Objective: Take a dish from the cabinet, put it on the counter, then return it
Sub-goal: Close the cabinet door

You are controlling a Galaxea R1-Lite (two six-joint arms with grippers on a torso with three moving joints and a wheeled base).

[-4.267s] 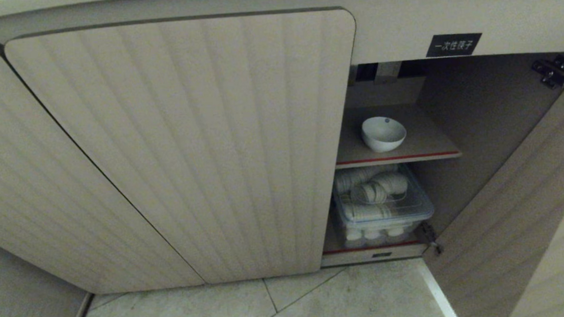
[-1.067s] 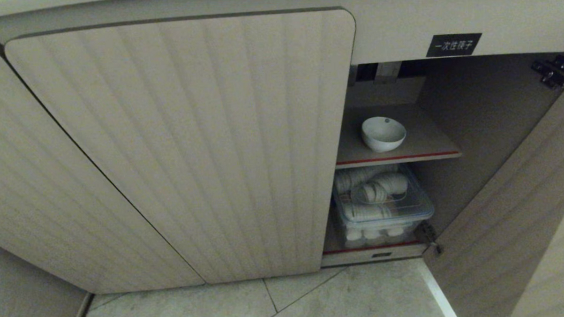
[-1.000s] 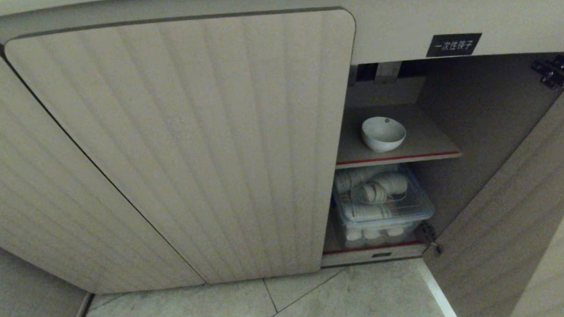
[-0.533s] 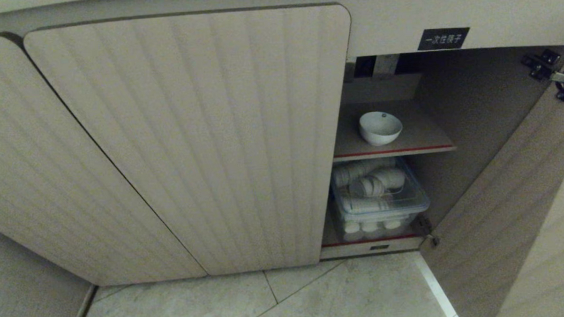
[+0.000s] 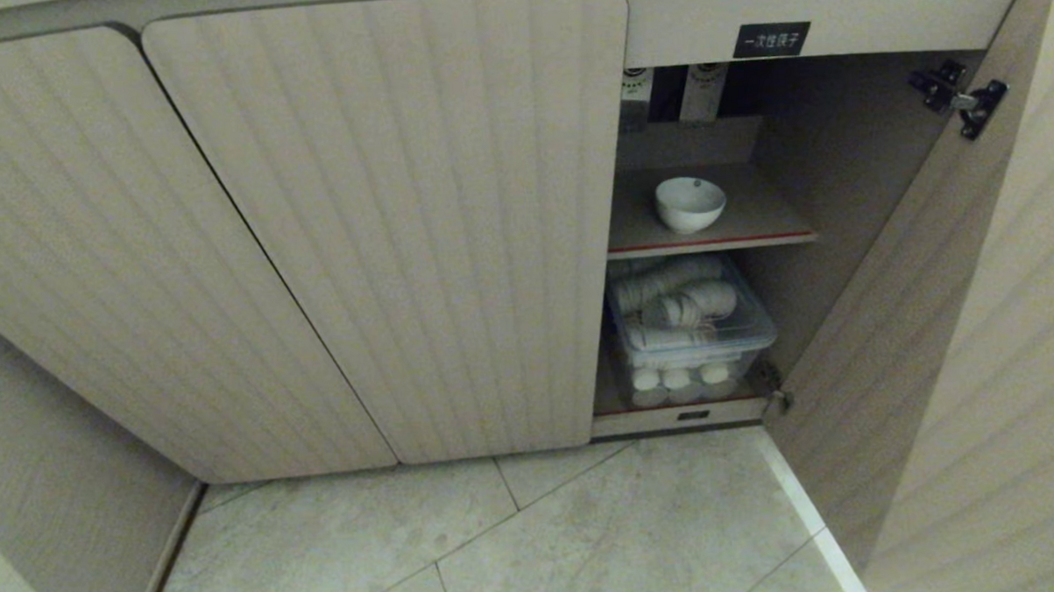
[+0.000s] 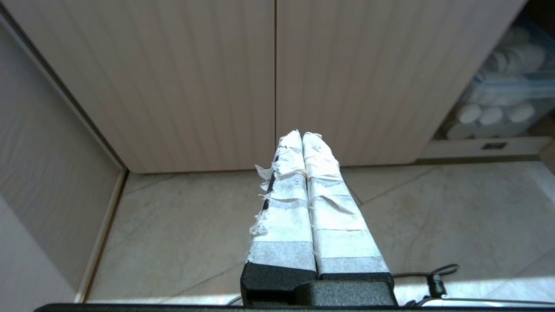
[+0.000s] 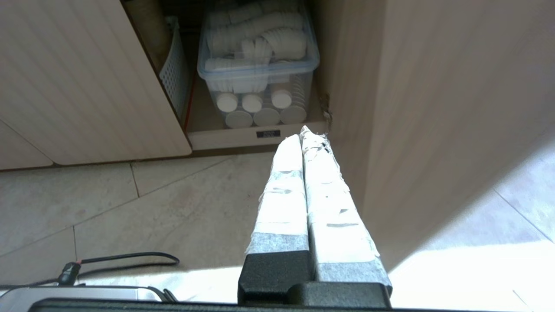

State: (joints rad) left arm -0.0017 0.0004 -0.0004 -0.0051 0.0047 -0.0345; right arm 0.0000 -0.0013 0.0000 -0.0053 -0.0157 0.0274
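Both grippers were pressed shut and empty: right gripper (image 7: pixel 302 135) low over the floor tiles near the open cabinet (image 5: pixel 842 35) bay, left gripper (image 6: pixel 302 138) facing the closed ribbed doors. Compared with a moment before, the whole head view had pulled back, so that was the camera moving; nothing on the shelves had shifted. The small white round ceramic bowl (image 5: pixel 690 203) sat at about 1 o'clock on the red-edged shelf (image 5: pixel 753 238), untouched, so I'd say the pick hadn't started. The black label (image 5: pixel 771 39) had white Chinese characters, reading 一次性筷子 (disposable chopsticks).
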